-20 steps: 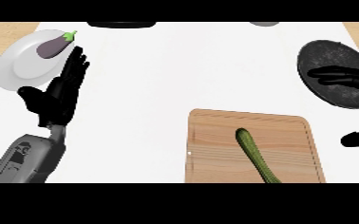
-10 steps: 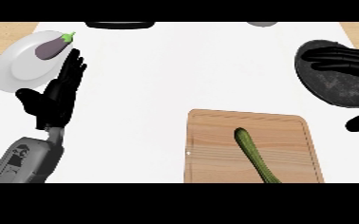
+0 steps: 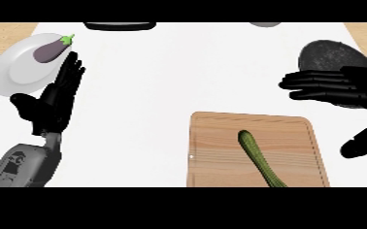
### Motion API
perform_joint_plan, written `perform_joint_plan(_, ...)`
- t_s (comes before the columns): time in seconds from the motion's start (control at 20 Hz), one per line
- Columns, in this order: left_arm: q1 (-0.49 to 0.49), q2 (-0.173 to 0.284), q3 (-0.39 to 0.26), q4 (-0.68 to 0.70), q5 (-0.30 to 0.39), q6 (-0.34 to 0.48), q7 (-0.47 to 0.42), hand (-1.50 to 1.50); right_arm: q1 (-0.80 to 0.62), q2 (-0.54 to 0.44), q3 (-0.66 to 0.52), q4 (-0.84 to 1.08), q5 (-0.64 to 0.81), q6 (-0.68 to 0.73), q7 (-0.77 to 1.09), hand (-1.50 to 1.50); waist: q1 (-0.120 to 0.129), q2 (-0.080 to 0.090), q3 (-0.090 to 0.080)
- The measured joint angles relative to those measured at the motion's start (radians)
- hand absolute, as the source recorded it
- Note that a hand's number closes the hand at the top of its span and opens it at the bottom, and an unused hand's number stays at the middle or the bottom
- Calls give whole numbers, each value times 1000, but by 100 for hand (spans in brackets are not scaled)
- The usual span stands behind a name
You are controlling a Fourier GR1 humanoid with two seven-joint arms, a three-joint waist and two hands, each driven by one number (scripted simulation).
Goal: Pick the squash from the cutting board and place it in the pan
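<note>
A long green squash (image 3: 260, 159) lies on the wooden cutting board (image 3: 215, 150) at the lower right. The dark pan (image 3: 321, 56) sits at the right edge of the counter, partly hidden. My right hand (image 3: 331, 86) hovers in front of the pan with straight fingers pointing left, above and right of the board; its thumb (image 3: 355, 144) shows lower at the right edge. It holds nothing. At the left my left hand (image 3: 56, 99) rests open, fingers up, beside a white plate.
A white plate (image 3: 18, 75) at the upper left carries a purple eggplant (image 3: 52, 51). A dark object (image 3: 120, 25) and a grey one (image 3: 266, 24) show at the counter's far edge.
My right hand has moved further left and down across the pan toward the cutting board. The left hand and the squash have stayed put.
</note>
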Motion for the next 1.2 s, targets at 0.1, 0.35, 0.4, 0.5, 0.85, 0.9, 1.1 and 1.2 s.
perform_joint_plan(0.1,1,0,7,2,-4,-2,2,0,27,-10,14,-49,1,-5,8,-150,-5,-1,0)
perform_joint_plan(0.35,17,-8,16,-36,-23,0,30,0,84,-22,25,-134,38,3,69,-150,-7,-1,0)
perform_joint_plan(0.4,9,-14,17,-28,-31,-2,29,0,87,-11,26,-141,47,10,88,-150,-7,0,0)
perform_joint_plan(0.5,-8,-18,32,-12,-34,-17,35,0,105,11,24,-150,74,12,107,-150,-7,0,0)
perform_joint_plan(0.85,-17,-55,57,-13,-76,-32,52,0,117,112,-1,-121,195,48,169,-150,-4,2,0)
perform_joint_plan(0.9,-21,-56,67,0,-76,-43,44,0,118,127,7,-112,219,48,169,-150,-4,2,0)
perform_joint_plan(1.1,-20,-68,76,3,-95,-55,41,0,102,167,29,-79,288,59,162,-150,-2,2,0)
perform_joint_plan(1.2,-11,-66,82,-16,-96,-61,54,0,109,180,53,-76,317,59,161,-150,0,2,0)
